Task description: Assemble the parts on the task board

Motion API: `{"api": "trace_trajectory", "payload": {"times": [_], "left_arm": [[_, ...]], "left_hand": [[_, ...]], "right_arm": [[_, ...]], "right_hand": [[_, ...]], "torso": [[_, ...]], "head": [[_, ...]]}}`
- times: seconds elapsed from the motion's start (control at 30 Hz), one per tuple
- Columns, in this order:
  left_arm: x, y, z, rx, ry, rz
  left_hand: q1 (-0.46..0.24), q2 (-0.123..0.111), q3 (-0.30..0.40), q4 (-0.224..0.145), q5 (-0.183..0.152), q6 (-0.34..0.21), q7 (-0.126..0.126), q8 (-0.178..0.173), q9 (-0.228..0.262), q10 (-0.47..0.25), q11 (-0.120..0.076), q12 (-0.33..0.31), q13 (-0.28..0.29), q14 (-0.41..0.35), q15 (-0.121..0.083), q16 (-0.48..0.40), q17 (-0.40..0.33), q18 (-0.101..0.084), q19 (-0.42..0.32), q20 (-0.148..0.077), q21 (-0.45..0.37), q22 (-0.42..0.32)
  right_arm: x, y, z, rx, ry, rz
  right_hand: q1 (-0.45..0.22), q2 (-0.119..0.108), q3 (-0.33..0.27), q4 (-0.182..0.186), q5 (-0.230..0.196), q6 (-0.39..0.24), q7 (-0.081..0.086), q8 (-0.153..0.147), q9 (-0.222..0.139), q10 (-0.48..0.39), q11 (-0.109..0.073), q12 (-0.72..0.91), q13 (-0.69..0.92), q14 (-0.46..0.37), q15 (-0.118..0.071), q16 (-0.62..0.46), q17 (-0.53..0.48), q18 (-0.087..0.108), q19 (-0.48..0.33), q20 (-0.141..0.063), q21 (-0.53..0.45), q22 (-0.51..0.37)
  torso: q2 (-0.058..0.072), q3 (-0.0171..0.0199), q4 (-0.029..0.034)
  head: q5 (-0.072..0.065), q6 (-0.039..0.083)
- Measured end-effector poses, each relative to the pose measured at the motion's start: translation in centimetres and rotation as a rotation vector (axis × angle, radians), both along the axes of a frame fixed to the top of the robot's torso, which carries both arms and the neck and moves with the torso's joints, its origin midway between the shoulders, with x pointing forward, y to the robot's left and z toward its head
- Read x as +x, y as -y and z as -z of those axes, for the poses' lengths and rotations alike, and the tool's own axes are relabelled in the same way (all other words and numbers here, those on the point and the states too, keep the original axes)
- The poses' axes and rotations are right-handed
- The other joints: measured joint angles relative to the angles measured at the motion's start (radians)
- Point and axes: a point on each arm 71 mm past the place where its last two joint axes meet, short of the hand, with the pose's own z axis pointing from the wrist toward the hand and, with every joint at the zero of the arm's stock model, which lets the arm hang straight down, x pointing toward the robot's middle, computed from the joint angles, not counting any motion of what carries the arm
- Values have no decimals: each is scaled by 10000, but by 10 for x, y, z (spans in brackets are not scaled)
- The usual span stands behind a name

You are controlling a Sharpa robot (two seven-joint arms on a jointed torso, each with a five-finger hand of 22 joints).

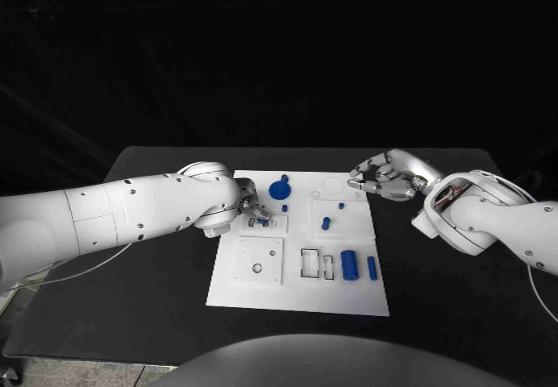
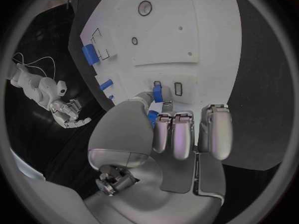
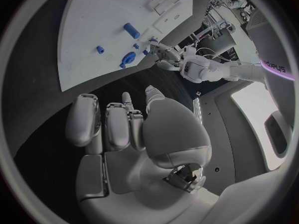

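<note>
So your left hand (image 1: 247, 206) is parked over the left-middle of the task board (image 1: 349, 298), and in the left wrist view it looks like the thumb and fingers (image 2: 173, 134) are pinching a small blue part (image 2: 157, 92) right above two little slot outlines. My guess is it's held there because one of those slots is where it goes. That part is a short peg and its long axis seems to run roughly in line with the slots, tip toward the board, though the fingers hide its lower end, so you can't be sure how square it sits. Your right hand (image 1: 387, 177) hangs off the upper right corner of the board, over the black surface (image 1: 465, 322), fingers loosely curled and apart with nothing in them; probably just keeping out of the way. The rest of the blue stuff is waiting on the board: a round knob-like piece (image 1: 281, 189) near the top center, a small peg (image 1: 326, 223) in the middle, and two cylinders (image 1: 350, 264) lying at lower right with their long axes running up and down the frame, side by side next to the rectangular cutouts.
</note>
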Motion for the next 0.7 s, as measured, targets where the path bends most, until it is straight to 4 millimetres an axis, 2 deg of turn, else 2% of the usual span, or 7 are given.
{"api": "trace_trajectory", "payload": {"times": [0.7], "left_arm": [[-4, 0, 5, -56, -42, -3]], "left_hand": [[-40, -38, 146, 47, -38, 18, 17, -38, 31, 0, 0, 0, -2, -1, 1, 0, 5, 0, -36, -36, -50, -1]], "right_arm": [[1, 2, 2, 64, -229, 109]], "right_hand": [[11, 12, 0, 0, 0, 36, 35, 0, -8, -1, 0, 11, -1, 0, 0, 0, -21, 0, 0, 0, -37, 7]], "torso": [[-5, -1, 5]], "head": [[39, 0]]}}
